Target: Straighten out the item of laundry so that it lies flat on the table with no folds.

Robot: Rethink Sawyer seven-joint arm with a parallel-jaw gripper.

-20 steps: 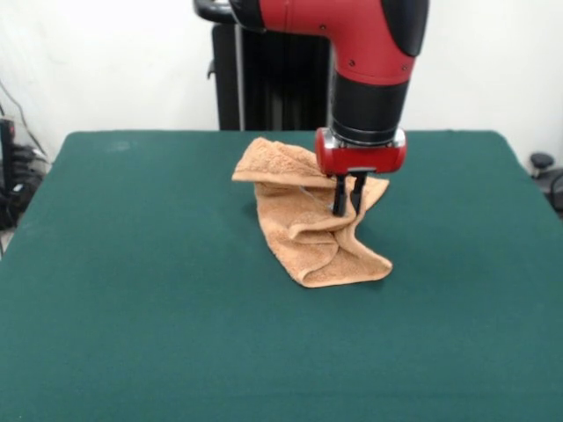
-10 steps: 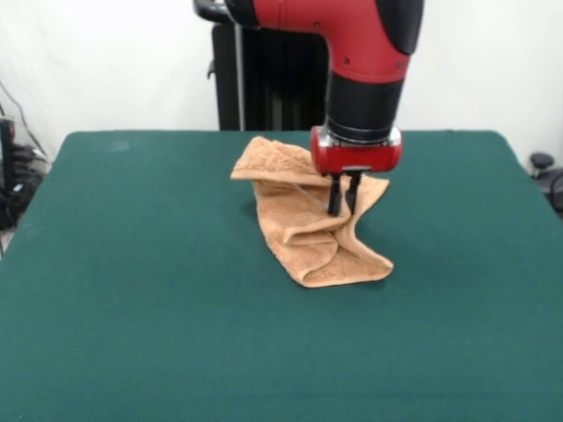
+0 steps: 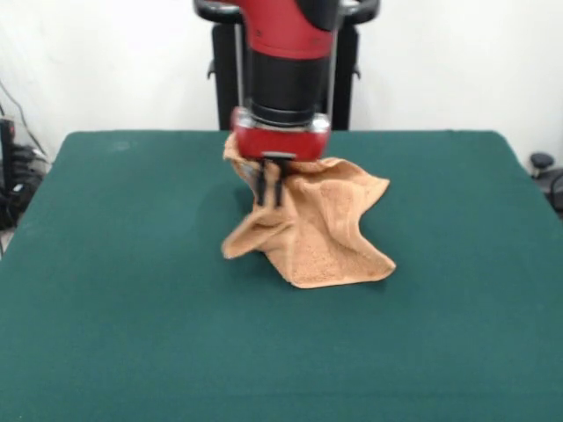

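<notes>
The orange-tan towel lies rumpled near the middle of the dark green table in the front view. My gripper hangs from the red and black arm over the towel's left part. Its two black fingers are shut on a fold of the towel, which is pulled up and out to the left. A loose corner of the towel droops below the fingers. The towel's right part still lies on the table with a raised ridge and curled edges.
The black pedestal stands behind the table's far edge. Cables and dark gear sit off the left edge, and a small dark object off the right edge.
My gripper has moved left across the towel, dragging the pinched fold with it. The towel has opened out to the left and is wider now than before.
</notes>
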